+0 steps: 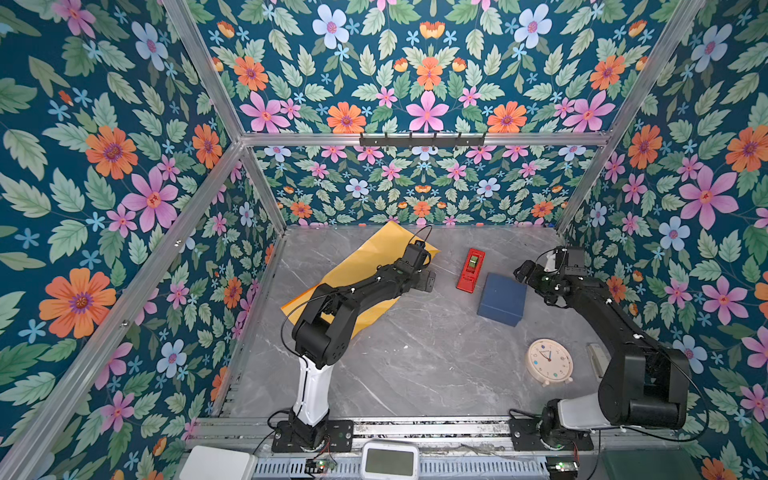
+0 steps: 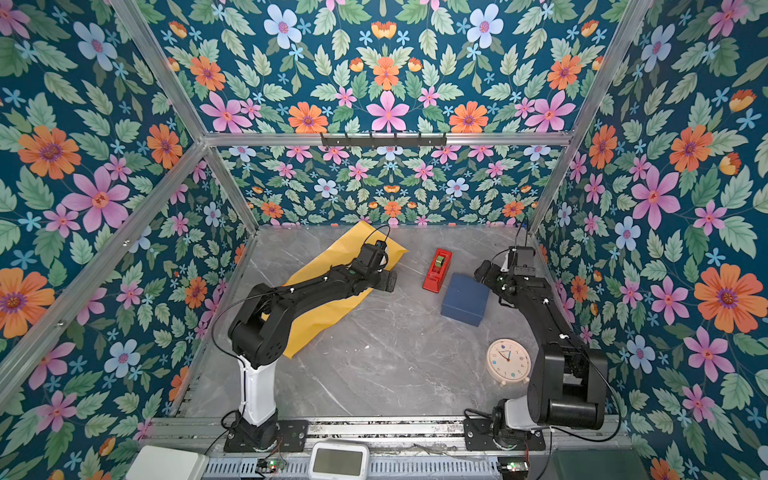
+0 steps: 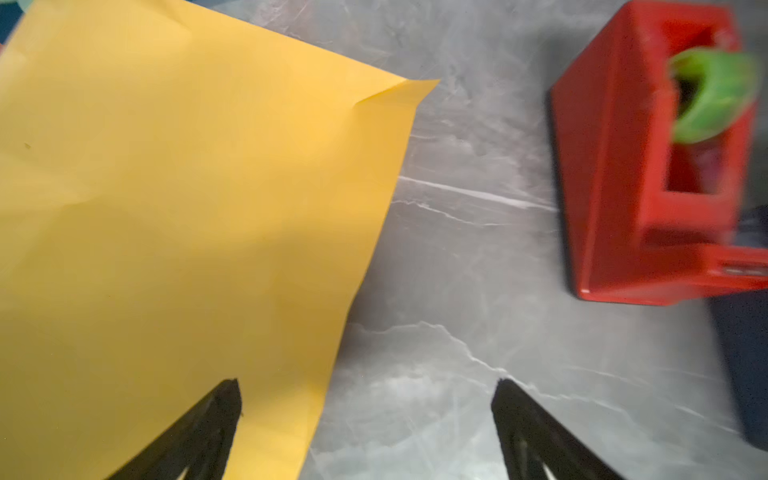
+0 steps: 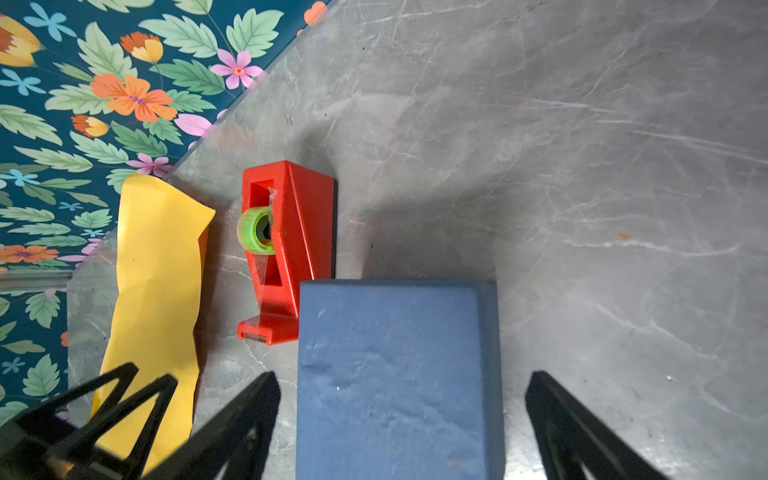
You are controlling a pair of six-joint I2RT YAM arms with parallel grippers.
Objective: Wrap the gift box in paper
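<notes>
Since the paper point(image 3: 187, 228) lies yellow face up at the far left of the worktop point(image 1: 415, 353), thin and floppy, its slightly lifted corner looks the easiest hold; the left jaws gape empty over its edge. The gift box point(image 4: 399, 374), stiff and probably light, sits right of centre, the right jaws open either side of it; opposite walls suit a pinch.

paper point(image 1: 365, 266): middle hidden under left arm point(image 1: 374, 286) | tape dispenser point(image 3: 648, 166): blurred, cut by left wrist view's edge | gift box point(image 4: 399, 374): one end cut off in right wrist view | clock point(image 1: 549, 362): numerals unreadable
</notes>
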